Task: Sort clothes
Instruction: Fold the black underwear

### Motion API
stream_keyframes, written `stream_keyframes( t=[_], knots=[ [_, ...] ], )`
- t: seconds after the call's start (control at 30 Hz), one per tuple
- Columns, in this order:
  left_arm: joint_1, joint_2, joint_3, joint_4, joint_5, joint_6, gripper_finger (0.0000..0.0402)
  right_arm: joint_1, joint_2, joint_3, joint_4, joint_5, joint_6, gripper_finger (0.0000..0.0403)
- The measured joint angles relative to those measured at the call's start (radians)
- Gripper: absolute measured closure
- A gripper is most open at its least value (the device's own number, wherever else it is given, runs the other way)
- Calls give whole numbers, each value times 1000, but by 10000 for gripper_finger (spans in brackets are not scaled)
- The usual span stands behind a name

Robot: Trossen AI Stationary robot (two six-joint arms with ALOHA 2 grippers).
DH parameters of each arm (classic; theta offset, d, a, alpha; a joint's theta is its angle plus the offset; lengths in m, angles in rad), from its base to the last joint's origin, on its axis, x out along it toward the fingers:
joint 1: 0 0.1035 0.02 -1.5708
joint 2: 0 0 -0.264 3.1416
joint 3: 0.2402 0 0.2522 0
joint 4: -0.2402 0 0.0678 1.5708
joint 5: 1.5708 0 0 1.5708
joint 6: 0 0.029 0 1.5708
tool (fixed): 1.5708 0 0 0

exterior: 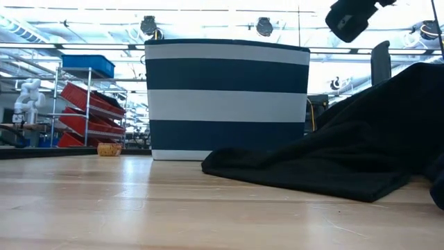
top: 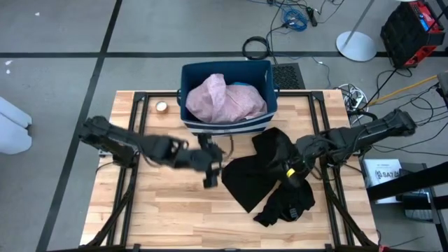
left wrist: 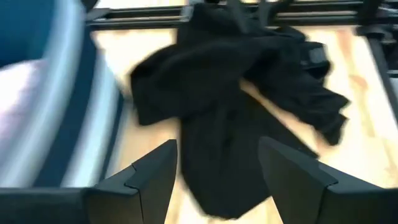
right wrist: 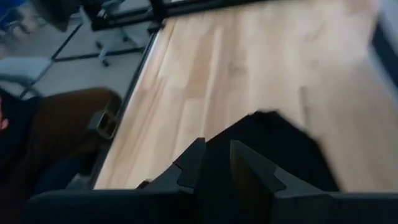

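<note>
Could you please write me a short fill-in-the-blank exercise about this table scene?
1. The pink garment lies inside the ____.
2. The right claw is shut on the ____ garment.
3. The left claw is ____ and holds nothing.
4. The small round thing sits on the ____.

Missing words: bin; black; open; table

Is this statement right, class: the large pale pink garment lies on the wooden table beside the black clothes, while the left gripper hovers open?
No. The large pale pink garment lies inside the dark blue fabric bin, not on the wooden table, as the high view shows. The black clothes are on the table, and the left gripper does hover open.
</note>
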Motion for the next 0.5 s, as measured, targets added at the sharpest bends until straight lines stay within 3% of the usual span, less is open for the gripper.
stream_keyframes(
  t=[0.2, 0.33, 0.5],
  knots=[
    [-74, 0, -256, 356, 14, 3, 166, 117, 95, 0, -49, -8, 144, 339],
    [-100, 0, -337, 423, 14, -16, 166, 236, 155, 0, -68, -8, 319, 339],
    [-106, 0, -350, 447, -12, 18, 166, 410, 197, 0, -78, 1, 657, 339]
  ],
)
